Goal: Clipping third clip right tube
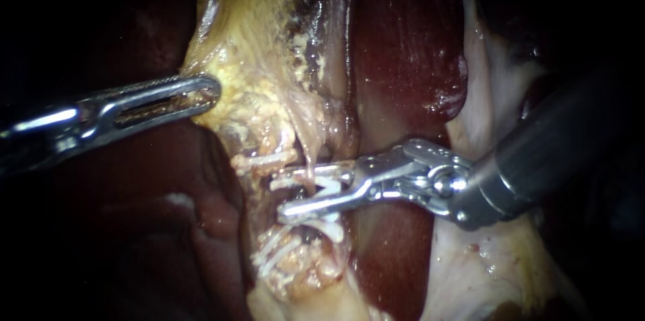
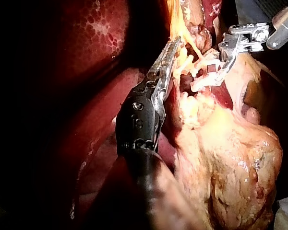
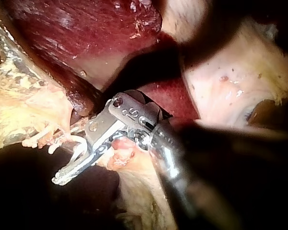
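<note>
Right tool (image 1: 287,193): jaws spread, carrying an open white clip (image 1: 329,190) astride the tube (image 1: 308,160).
Clip: long axis along the jaws, crosswise to the upright tube; mouth toward my left tool (image 1: 211,89), which is clamped on yellow tissue (image 1: 235,72).
Handling, my judgement: seat the tube deep, stay clear of the other clips (image 1: 263,160), close squarely.

- Your left instrument's (image 1: 213,89) shaft runs off the endoscope view's left edge; its far jaw, clamping yellow tissue (image 1: 248,69), hides behind the near one.
- The clip (image 1: 329,190) gripped by your right instrument (image 1: 279,193) conceals whatever it encloses.
</note>
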`<state>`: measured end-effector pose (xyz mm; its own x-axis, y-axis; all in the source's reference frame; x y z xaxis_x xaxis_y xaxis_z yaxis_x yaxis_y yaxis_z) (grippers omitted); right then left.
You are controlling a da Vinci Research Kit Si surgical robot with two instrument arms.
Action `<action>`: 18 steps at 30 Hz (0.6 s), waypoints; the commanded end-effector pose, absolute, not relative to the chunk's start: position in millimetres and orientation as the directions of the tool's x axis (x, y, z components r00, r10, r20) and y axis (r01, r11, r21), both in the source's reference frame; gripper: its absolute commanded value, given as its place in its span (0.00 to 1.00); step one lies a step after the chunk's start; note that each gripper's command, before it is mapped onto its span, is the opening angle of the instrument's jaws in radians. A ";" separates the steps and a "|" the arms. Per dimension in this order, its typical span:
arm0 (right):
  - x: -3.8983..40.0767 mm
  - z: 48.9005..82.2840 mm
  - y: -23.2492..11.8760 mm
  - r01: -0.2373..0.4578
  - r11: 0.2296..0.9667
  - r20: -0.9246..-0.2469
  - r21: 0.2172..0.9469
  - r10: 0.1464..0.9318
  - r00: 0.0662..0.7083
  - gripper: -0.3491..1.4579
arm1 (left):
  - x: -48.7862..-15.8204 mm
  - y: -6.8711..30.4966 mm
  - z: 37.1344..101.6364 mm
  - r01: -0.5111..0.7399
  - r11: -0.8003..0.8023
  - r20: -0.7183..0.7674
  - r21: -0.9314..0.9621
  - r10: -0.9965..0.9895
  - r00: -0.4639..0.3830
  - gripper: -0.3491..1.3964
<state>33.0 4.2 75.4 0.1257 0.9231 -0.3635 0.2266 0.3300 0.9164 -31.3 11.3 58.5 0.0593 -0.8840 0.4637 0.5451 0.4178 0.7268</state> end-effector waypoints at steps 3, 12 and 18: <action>32.4 74.7 5.3 0.217 0.326 -0.357 0.920 0.926 0.119 0.45 | -31.3 11.3 58.5 0.546 0.418 0.464 0.727 -0.884 0.059 0.00; 30.9 73.5 7.6 0.202 0.297 -0.320 0.933 0.943 0.094 0.41 | -31.4 11.3 58.5 0.546 0.418 0.464 0.726 -0.884 0.059 0.00; 30.9 73.9 7.7 0.193 0.236 -0.259 0.952 0.960 0.105 0.30 | -31.4 11.3 58.5 0.546 0.418 0.464 0.726 -0.884 0.059 0.00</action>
<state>30.8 7.7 74.0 0.1065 0.9620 -0.2515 0.1927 0.2282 0.9544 -31.4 11.3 58.5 0.0586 -0.8837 0.4644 0.5460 0.4178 0.7262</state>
